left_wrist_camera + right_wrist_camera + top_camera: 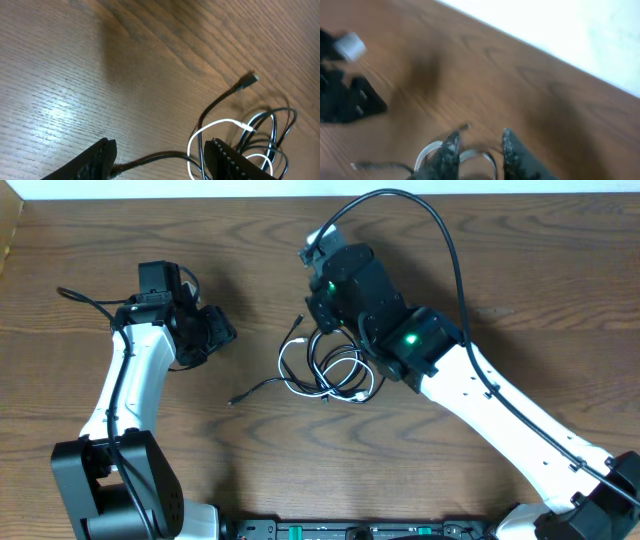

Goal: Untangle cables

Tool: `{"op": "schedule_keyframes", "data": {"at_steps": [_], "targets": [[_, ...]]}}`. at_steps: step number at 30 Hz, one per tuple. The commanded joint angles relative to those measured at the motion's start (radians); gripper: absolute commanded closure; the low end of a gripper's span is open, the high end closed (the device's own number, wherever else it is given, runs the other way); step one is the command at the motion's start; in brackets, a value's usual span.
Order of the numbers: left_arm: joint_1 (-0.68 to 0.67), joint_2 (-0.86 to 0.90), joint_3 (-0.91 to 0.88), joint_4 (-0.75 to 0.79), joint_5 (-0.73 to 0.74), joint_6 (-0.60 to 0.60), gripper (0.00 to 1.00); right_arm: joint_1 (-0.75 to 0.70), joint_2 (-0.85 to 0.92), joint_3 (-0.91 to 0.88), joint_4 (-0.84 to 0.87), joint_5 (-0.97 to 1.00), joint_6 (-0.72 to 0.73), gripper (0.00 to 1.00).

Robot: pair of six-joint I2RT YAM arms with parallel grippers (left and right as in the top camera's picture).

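Note:
The cables [325,370] lie tangled on the wooden table at the centre: a white loop [285,375] mixed with black cords, and one black end [240,397] trailing left. My right gripper [320,315] hovers over the bundle's far side. In the right wrist view, which is blurred, its jaws [480,147] stand apart with a white loop [427,150] showing beside and between them. My left gripper [218,330] stands open to the left of the bundle. Between its fingers [160,160] a black cord [150,159] shows on the table, ungripped. The white loop [215,124] and a plug [250,80] lie beyond.
A thick black wire [440,230] arcs from the right arm above the table. The table's far edge [300,188] runs along the top, with a box corner [8,230] at far left. Bare wood [100,60] stretches ahead of the left gripper.

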Motion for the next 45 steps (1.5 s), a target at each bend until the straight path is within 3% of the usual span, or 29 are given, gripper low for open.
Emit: {"op": "schedule_keyframes", "data": {"at_steps": [1, 9, 18, 32, 41, 45], "targets": [[0.003, 0.011, -0.008, 0.000, 0.026, 0.026, 0.39, -0.058, -0.008, 0.013, -0.084, 0.014, 0.047, 0.65], [0.003, 0.011, -0.008, 0.000, 0.026, 0.026, 0.39, -0.165, 0.040, 0.012, -0.298, -0.185, 0.096, 0.58], [0.003, 0.011, -0.009, 0.003, 0.025, 0.026, 0.39, -0.180, 0.175, 0.012, -0.438, -0.248, 0.095, 0.59], [0.003, 0.011, -0.010, 0.003, -0.009, 0.025, 0.39, -0.177, 0.428, 0.011, -0.503, -0.322, 0.095, 0.71], [0.003, 0.011, -0.010, 0.003, -0.009, 0.025, 0.39, -0.166, 0.511, 0.011, -0.486, -0.322, 0.095, 0.72], [0.003, 0.011, -0.010, 0.003, -0.009, 0.025, 0.39, -0.166, 0.511, 0.011, -0.465, -0.322, 0.095, 0.77]]}}
